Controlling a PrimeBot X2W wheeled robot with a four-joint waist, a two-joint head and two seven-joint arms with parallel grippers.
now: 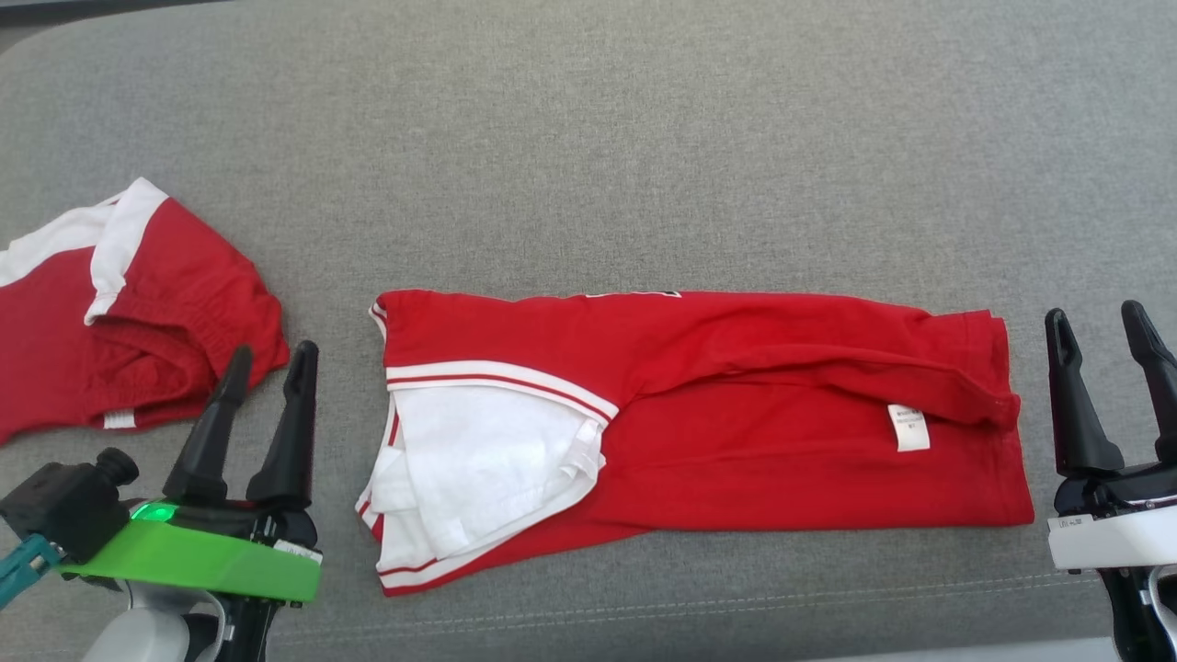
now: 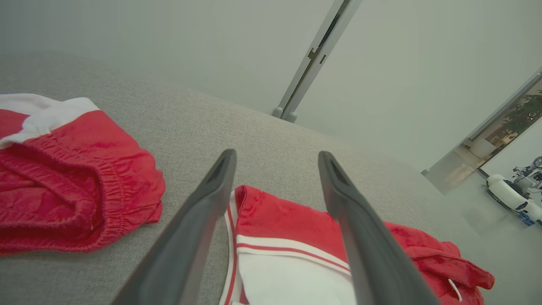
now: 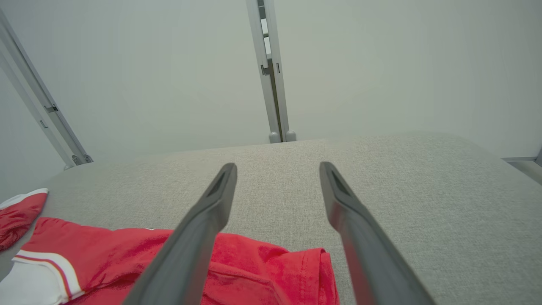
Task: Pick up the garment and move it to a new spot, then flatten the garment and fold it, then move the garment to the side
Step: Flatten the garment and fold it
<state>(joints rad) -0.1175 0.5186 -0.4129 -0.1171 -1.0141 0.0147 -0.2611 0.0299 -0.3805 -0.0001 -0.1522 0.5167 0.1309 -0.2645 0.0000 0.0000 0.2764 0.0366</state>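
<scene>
The garment (image 1: 736, 414) is a red shirt with white trim and a white sleeve, folded into a long band across the middle of the grey cushion (image 1: 588, 138). My left gripper (image 1: 273, 360) stands open just left of its collar end, holding nothing. At the shirt's hem end my right gripper (image 1: 1099, 322) is open and empty too. The left wrist view has the garment (image 2: 288, 237) under and between the open fingers (image 2: 220, 178). In the right wrist view the garment's hem (image 3: 271, 267) lies low and between the open fingers (image 3: 334, 186).
Red shorts with white panels (image 1: 138, 303) lie bunched at the left edge of the cushion, close to my left gripper, and also show as shorts (image 2: 72, 190) in the left wrist view. Metal frame posts (image 3: 273, 72) stand beyond the cushion's far edge. The cushion's front seam (image 1: 736, 607) runs near me.
</scene>
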